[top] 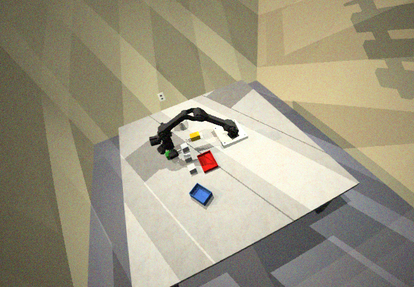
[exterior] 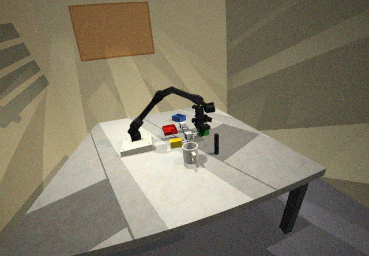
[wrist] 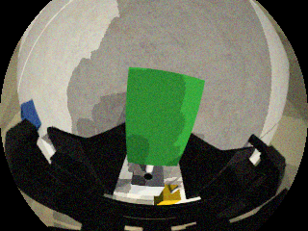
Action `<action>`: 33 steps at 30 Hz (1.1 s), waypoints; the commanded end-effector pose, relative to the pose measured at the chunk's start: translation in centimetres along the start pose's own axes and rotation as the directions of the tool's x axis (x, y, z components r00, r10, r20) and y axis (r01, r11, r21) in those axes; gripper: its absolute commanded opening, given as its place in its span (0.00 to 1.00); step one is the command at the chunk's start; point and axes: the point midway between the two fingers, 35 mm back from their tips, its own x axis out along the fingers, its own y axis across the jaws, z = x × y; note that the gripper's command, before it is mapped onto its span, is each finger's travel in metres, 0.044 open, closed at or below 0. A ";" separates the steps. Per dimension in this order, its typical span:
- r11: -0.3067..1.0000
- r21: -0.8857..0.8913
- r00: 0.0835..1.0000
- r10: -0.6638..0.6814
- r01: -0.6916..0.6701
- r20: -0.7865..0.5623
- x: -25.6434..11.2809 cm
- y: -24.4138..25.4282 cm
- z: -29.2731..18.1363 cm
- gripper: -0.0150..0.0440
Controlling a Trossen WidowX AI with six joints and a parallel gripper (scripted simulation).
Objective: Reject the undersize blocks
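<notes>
Beside the row of steel blocks (top: 187, 158) (exterior: 185, 129), the gripper (top: 169, 154) (exterior: 203, 129) (wrist: 154, 126) was clamped on the green gauge (top: 167, 154) (exterior: 204, 133) (wrist: 156, 115); the red tray (top: 207, 161) (exterior: 169, 130) lay near the blocks, between them and the arm's white base (top: 242, 136) (exterior: 125, 151)

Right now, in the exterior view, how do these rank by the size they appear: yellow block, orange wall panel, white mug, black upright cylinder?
1. Orange wall panel
2. White mug
3. Yellow block and black upright cylinder: too close to rank
</notes>
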 end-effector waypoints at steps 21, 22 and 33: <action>1.000 0.004 1.000 0.000 0.000 0.017 -0.6 0.0 -0.7 0.25; 1.000 0.004 1.000 0.000 0.000 0.017 -0.6 0.0 -0.7 0.25; 1.000 0.004 1.000 0.000 0.000 0.016 -0.7 -0.1 -0.9 0.25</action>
